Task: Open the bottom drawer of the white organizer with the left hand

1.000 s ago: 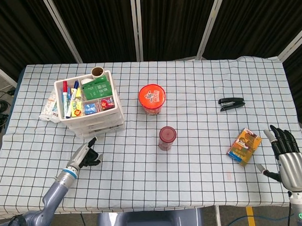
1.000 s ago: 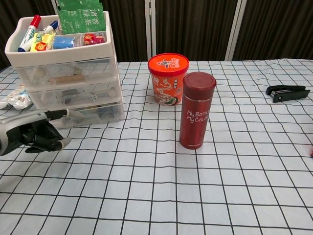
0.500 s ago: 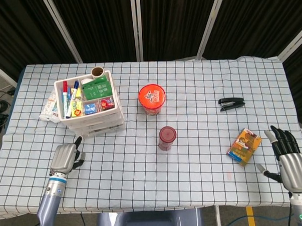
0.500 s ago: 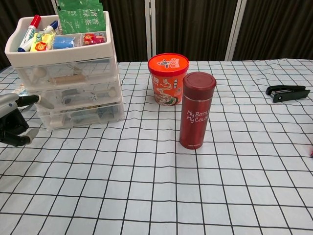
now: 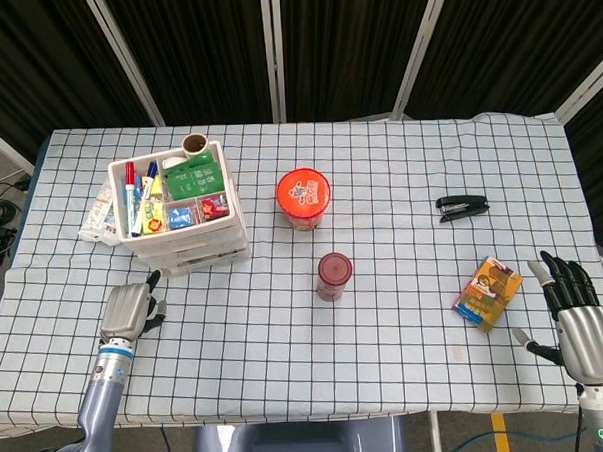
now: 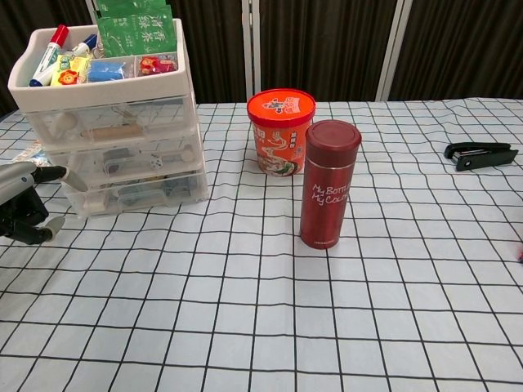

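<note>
Grey metal and black fingers make up the left hand (image 5: 128,311), which sits low over the checked cloth just in front of the white organizer (image 5: 178,217), off its near-left corner. From the chest camera only its fingers (image 6: 23,216) and part of its grey metal back show at the left edge, the rest cut off by the frame. They look curled under the palm with one dark finger reaching toward the organizer, and nothing is visibly held, though how tightly they are curled I cannot tell. The bottom drawer (image 6: 137,193) looks closed, flush with the two above it; its front is cloudy clear plastic, and the contents behind it are only vague shapes. The hand stands apart from it, not touching.

The organizer's open top tray holds markers, green packets and small coloured items, all packed close. A crinkled packet (image 5: 98,217) pokes out from behind its left side, mostly hidden.

Further along stand an orange paper cup (image 6: 280,131) with a printed lid and a dark red metal bottle (image 6: 329,184), a smooth cylinder with white lettering. A black stapler (image 5: 462,208) lies well off to the right, near a small orange box (image 5: 487,293). The right hand (image 5: 576,315) is held above the table's far right edge, fingers straight and spread, empty.
</note>
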